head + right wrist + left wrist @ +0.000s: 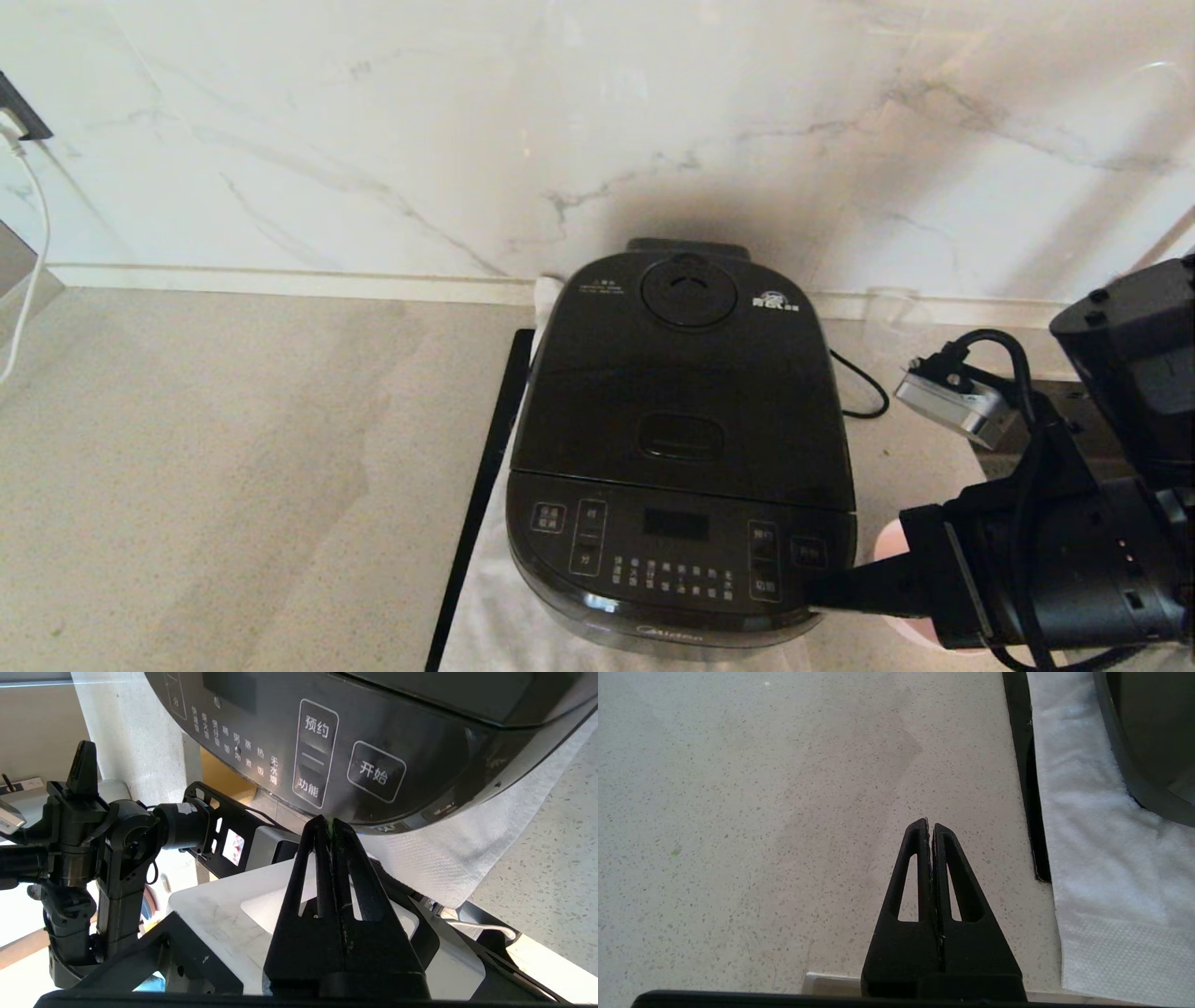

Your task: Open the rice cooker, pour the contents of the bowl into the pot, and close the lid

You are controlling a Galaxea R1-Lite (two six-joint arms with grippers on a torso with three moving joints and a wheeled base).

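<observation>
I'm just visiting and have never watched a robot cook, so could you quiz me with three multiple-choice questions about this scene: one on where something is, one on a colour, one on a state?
1. Where is the right gripper?
A. Above the steam vent
B. At the cooker's front right corner, by the button panel
C. Far left on the counter

2. What colour is the small round bowl peeking out behind the right arm?
A. Pale pink
B. Blue
C. Bright yellow

3. What state is the hinged black lid of the large glossy black rice cooker in?
A. Raised fully open
B. Removed
C. Down, closed

Answers: 1 B, the head view shows its shut fingers reaching the panel's right end. 2 A, a pink edge shows beside the cooker. 3 C, the lid lies flat over the body. The left gripper is shut over the speckled counter.
</observation>
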